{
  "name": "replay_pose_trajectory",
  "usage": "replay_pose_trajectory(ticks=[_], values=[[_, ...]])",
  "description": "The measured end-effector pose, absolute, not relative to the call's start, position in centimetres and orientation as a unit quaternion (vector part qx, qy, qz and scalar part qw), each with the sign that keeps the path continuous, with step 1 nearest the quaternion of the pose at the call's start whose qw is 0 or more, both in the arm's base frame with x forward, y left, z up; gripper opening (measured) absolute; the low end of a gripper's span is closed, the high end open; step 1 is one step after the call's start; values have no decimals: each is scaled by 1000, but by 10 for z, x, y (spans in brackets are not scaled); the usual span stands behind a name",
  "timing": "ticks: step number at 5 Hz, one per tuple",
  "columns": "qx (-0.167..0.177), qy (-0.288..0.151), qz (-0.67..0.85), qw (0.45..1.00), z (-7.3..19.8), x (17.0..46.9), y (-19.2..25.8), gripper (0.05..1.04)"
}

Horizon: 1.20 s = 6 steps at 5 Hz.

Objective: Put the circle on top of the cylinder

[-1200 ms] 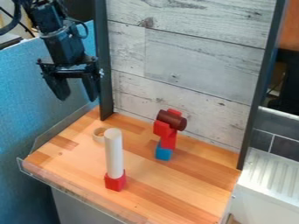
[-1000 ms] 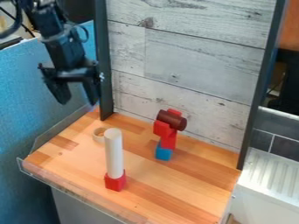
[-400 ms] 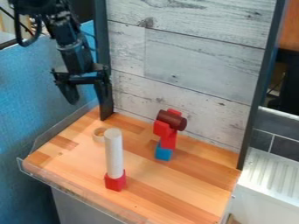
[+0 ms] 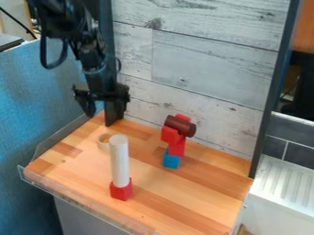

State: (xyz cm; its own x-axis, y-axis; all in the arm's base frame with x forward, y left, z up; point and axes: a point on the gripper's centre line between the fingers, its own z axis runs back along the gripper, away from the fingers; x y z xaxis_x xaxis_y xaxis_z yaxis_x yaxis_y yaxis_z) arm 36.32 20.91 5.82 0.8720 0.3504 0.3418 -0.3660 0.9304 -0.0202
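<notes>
Wooden ring beneath the gripper. The black two-finger gripper [image 4: 103, 113] hangs with its fingers apart and nothing between them. The pale wooden ring [image 4: 102, 144] lies on the wooden tabletop [image 4: 184, 195], almost straight below the tool in the view; being round, it has no long axis, and its opening faces upward. The single arm should therefore need chiefly a descent, with one finger to each side of the rim. The white cylinder [image 4: 120, 160], its axis vertical, stands on a red cube [image 4: 121, 190], below and slightly right of the gripper, well in front of the ring; a finger lowered at the ring would come down behind it. Left of the tool runs a transparent edging [image 4: 60, 136]; the dark post [image 4: 107, 27] rises behind it, probably limiting rearward movement.
</notes>
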Motion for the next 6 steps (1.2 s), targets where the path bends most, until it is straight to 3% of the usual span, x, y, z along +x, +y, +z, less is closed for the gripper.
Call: replay_pose_trajectory(ticks=[1, 4, 6], values=[[29, -207, 202, 957, 41, 370, 217, 1001], [71, -188, 232, 952, -4, 373, 239, 1001], [83, -190, 236, 950, -17, 374, 243, 1001]])
